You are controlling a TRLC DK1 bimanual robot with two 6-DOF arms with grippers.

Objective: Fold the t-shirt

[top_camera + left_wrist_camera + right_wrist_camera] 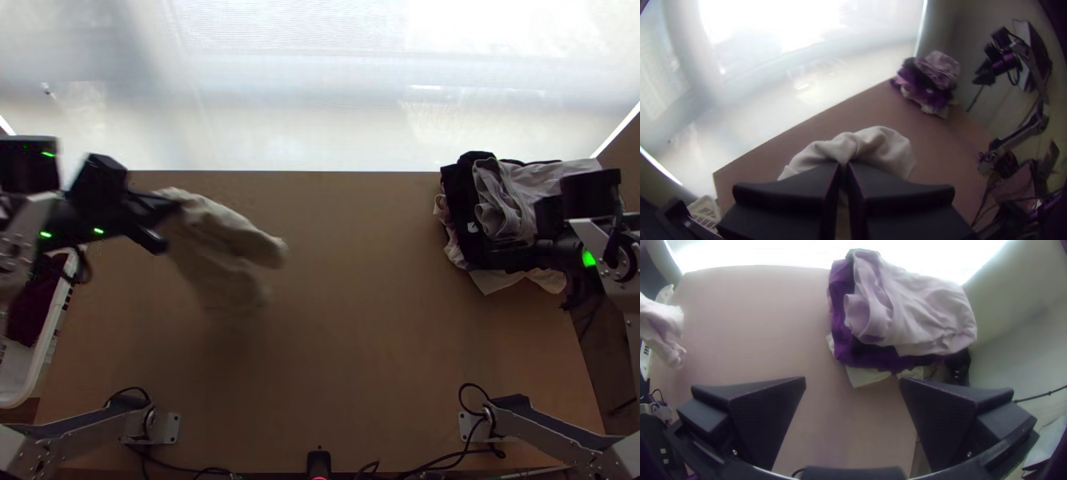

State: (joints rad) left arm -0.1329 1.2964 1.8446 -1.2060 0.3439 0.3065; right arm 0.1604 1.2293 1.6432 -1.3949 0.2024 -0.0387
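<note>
Pinching a gathered bit of the off-white t-shirt (889,149), the left gripper (171,220) has its two black fingers closed on the cloth, and the rest droops in loose lobes over the left part of the wooden table (360,344). Whether its lowest edge touches the wood I can't tell. The right gripper (852,380) has its fingers spread wide with nothing between them, near the stack of folded clothes (920,313).

With one hold only, the likeliest trouble is a twisted landing: lowered as it hangs, the shirt could settle in a heap, with sleeves and hem trapped underneath. A narrow pinch might also slip if the cloth snags or gets tugged hard. The white basket (46,352) sits close by at the left, so a low swing that way could catch a trailing fold on its rim. Over on the other side, the open fingers could nudge the stack's uneven edge and topple it (it leans on softness more than on neatness). Laying the shirt out flat, with both grippers sharing the work, looks like the sensible next move; no fold is made.

The shirt's fabric looks soft and matte, puckering into ridges at the pinch and rounding into fat, floppy rolls. The stack is lumpier: pale grey, wrinkled cloth on top, a dark layer beneath, cream corners poking out below.
</note>
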